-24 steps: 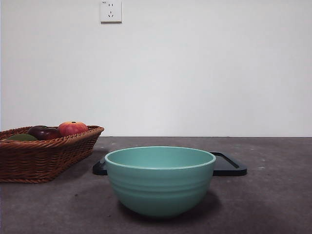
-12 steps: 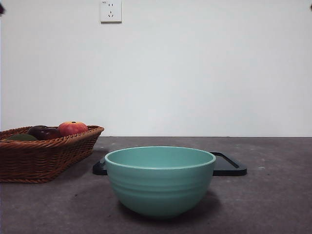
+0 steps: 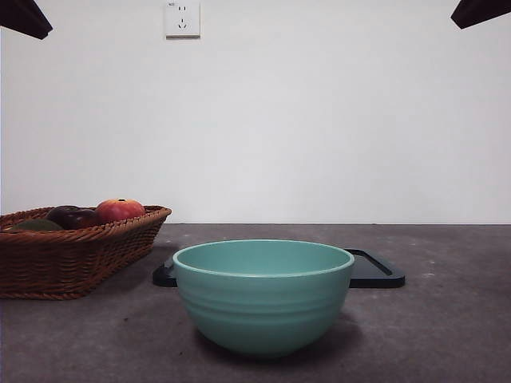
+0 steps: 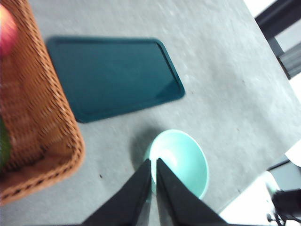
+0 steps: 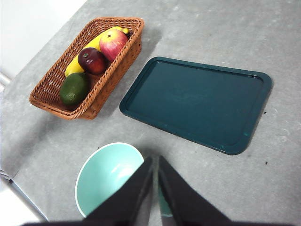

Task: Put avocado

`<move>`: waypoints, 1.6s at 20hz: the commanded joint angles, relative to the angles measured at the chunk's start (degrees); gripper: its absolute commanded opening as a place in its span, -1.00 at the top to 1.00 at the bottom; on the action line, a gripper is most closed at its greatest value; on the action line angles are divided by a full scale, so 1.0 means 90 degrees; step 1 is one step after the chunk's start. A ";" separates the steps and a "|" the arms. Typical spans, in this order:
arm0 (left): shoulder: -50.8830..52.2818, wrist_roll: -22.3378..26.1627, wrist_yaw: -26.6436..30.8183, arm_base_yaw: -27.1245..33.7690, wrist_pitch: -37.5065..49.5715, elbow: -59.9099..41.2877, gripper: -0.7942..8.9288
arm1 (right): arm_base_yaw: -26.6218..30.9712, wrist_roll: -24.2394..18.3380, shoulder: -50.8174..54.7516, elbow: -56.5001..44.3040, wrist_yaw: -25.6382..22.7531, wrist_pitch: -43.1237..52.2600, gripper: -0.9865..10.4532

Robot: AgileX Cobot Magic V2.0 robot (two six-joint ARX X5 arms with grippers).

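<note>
Hanging high above the grey table [image 5: 291,47], the left gripper [image 4: 153,162] has its two black jaws pressed almost together with nothing between them, and it sits well to the left of the round mint-green ceramic bowl [image 4: 181,162]. The right gripper [image 5: 155,160] is likewise raised, its jaws nearly touching and holding nothing, well to the right of the bowl. In the front view both arms show only as dark tips at the top corners.

Just beyond the bowl lies the flat dark teal rectangular tray [image 5: 197,101], bare on its surface; from the front it shows as a low dark slab behind the bowl. Beside the tray stands the oblong woven brown wicker basket [image 5: 110,70], close to the tray's short side but not touching it.

The dull dark olive-green oval avocado [image 5: 74,88] rests in the basket at the end nearest the bowl. Next to it is a dark maroon round fruit [image 5: 92,60], then a red-orange round fruit [image 5: 113,43], with a yellow banana [image 5: 89,49] lying along the basket's far wall behind them
</note>
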State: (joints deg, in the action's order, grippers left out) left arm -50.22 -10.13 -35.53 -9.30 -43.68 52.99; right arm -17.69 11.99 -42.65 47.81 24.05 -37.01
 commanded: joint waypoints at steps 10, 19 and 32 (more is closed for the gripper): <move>-0.0032 0.0236 -0.0058 -0.0022 -0.0029 0.0138 -0.50 | -0.0036 -0.0078 -0.0022 0.0107 -0.0274 -0.0153 -0.25; -0.0039 0.0240 0.0291 -0.0019 -0.0095 0.0143 -0.49 | -0.0036 -0.0075 -0.0022 0.0107 -0.0272 -0.0068 -0.25; -0.1936 0.0624 0.3393 -0.0005 -0.0442 0.0233 -0.49 | -0.0036 -0.0078 -0.0022 0.0107 -0.0274 -0.0063 -0.25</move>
State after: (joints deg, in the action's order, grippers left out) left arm -67.00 -5.89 -5.37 -9.28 -47.86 53.95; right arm -17.69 11.79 -42.63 47.81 21.56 -38.15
